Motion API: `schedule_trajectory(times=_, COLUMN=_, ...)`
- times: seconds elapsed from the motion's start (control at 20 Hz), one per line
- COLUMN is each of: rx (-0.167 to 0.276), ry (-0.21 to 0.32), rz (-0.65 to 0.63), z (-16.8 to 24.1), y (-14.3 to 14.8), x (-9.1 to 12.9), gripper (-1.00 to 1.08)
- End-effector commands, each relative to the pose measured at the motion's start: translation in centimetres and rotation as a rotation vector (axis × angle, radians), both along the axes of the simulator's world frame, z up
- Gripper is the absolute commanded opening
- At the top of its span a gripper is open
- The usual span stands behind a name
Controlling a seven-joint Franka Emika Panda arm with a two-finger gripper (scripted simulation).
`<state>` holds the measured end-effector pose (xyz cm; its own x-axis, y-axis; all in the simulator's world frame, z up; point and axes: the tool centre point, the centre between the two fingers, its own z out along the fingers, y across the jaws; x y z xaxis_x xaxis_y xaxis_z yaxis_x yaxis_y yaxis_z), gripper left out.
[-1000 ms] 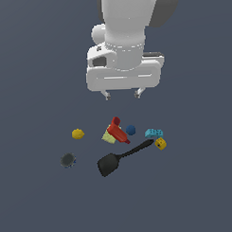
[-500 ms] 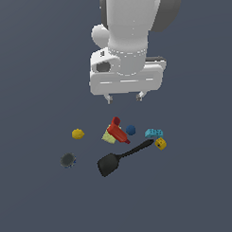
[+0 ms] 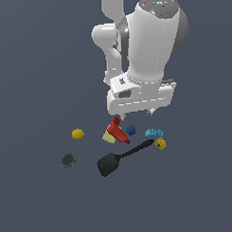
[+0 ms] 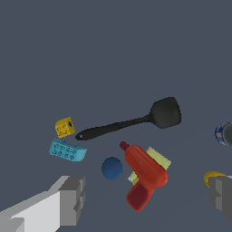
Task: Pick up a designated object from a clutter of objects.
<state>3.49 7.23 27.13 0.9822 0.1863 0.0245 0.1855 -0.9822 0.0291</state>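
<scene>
The designated object, a small yellow cube with dark holes (image 3: 160, 144), lies at the exterior view's right end of the clutter, beside the cyan brick (image 3: 153, 133) and the spatula handle tip. It also shows in the wrist view (image 4: 65, 127), above the cyan brick (image 4: 68, 151). My gripper (image 3: 133, 114) hangs open and empty above the red bottle (image 3: 117, 132) and blue ball (image 3: 131, 130), to the cube's left in the exterior view. In the wrist view the gripper (image 4: 147, 197) shows both grey fingers (image 4: 72, 199) wide apart.
A black spatula (image 3: 120, 158) lies diagonally in front of the clutter. A pale yellow-green block (image 3: 108, 136) sits under the red bottle. A rounded yellow lump (image 3: 78, 134) and a dark disc (image 3: 68, 160) lie apart on the exterior view's left.
My gripper has come down toward the clutter and shifted a little to the exterior view's right. It stays open. The objects have not moved.
</scene>
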Motion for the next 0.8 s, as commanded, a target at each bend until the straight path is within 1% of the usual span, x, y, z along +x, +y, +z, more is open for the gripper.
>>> schedule_trajectory(times=0.0, rx=-0.003, ry=0.004, rz=0.042, z=-2.3, y=1.8, x=0.5, gripper=1.00)
schedule_trajectory(times=0.3, rx=-0.005, ry=0.015, rz=0.162, z=-9.1, y=7.0, x=1.2, gripper=1.00)
schedule_trajectory(times=0.55, rx=0.002, ry=0.023, rz=0.248, z=-14.0, y=10.8, x=0.8, gripper=1.00)
schedule_trajectory(times=0.75, rx=0.009, ry=0.028, rz=0.297, z=-16.9, y=13.0, x=0.3, gripper=1.00)
